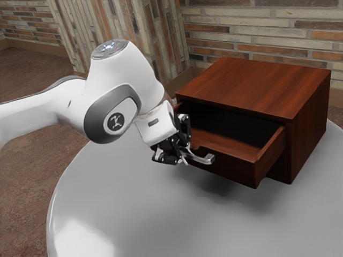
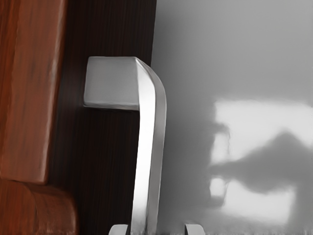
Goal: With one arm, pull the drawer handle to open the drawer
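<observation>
Brick walls stand behind a round grey worktop (image 1: 134,214), and a dark wooden cabinet (image 1: 257,85) sits toward its far edge on the exterior view's right. The cabinet's drawer (image 1: 236,152) stands partly out, its inside floor showing, so the pull looks under way but not finished. The tool (image 1: 179,154) is at the metal handle (image 1: 202,158) on the drawer front. In the wrist view the handle's bar (image 2: 149,147) runs right under the hand. Whether the tool is clamped on the bar or merely set around it I cannot tell. The next move probably calls for a straight draw away from the cabinet, along the drawer's own line toward the worktop's middle, without twisting the bar.
</observation>
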Controlling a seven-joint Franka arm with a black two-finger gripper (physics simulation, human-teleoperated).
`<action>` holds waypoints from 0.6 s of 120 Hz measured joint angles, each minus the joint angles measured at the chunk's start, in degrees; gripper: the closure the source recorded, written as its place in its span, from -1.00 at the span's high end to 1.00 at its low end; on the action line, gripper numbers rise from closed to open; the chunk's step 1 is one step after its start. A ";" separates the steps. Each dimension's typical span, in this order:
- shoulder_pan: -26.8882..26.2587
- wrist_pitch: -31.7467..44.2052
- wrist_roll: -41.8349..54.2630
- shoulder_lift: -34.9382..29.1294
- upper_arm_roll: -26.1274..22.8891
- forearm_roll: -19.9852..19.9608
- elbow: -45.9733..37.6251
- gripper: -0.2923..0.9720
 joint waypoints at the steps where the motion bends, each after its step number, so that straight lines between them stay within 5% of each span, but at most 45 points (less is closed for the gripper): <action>1: 0.04 0.02 -0.03 -0.08 0.00 0.02 -0.12 -0.44; 72: 0.53 0.69 -2.22 -4.84 -2.93 1.48 -4.67 -0.48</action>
